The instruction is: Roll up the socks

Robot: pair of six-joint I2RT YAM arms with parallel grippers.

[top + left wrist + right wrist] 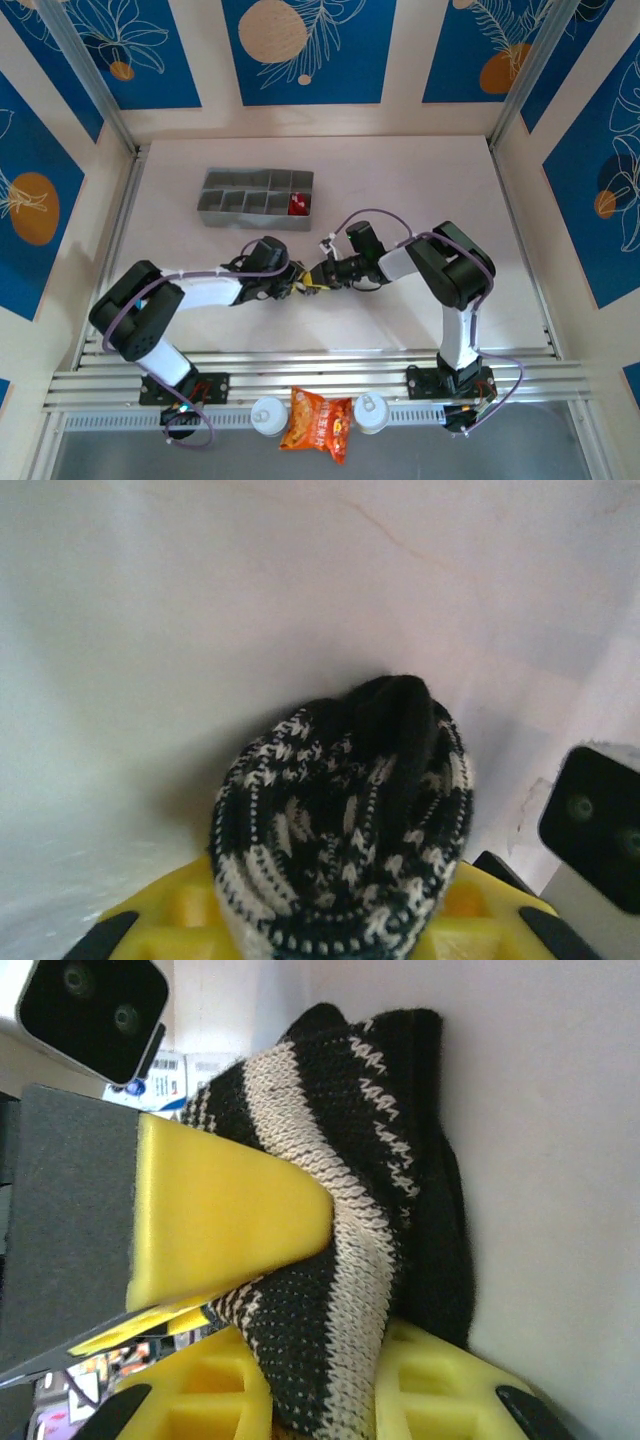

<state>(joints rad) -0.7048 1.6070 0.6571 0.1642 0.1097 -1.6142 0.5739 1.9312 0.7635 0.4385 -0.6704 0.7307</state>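
The red sock (297, 205) already sits as a small bundle in a compartment at the right end of the grey tray (255, 222), in the upper middle of the top view. That leaves the striped sock (345, 810) as the step in hand. It lies on the white table (420, 180) at the centre of the top view, just below the tray, where the two arms meet nose to nose. The left gripper (340, 925) appears clamped on it, with the knitted bundle rising from between its yellow fingers at the bottom of the left wrist view. The right gripper (320, 1400) pinches the same sock, and the fabric runs down between its own fingers at the bottom of the right wrist view. There a yellow pad (230, 1210) from the other arm also presses a dent into the sock from the left. In that view the sock's long axis runs from top to bottom of the frame, with a dark end at the top and the table close on the right. Seen from the left wrist it is a rounded mound whose dark end points to the top of the frame. The roll looks formed but not yet secured. The next move probably calls for one gripper to hold firm while the other tucks the loose end, so that the bundle cannot spring open.
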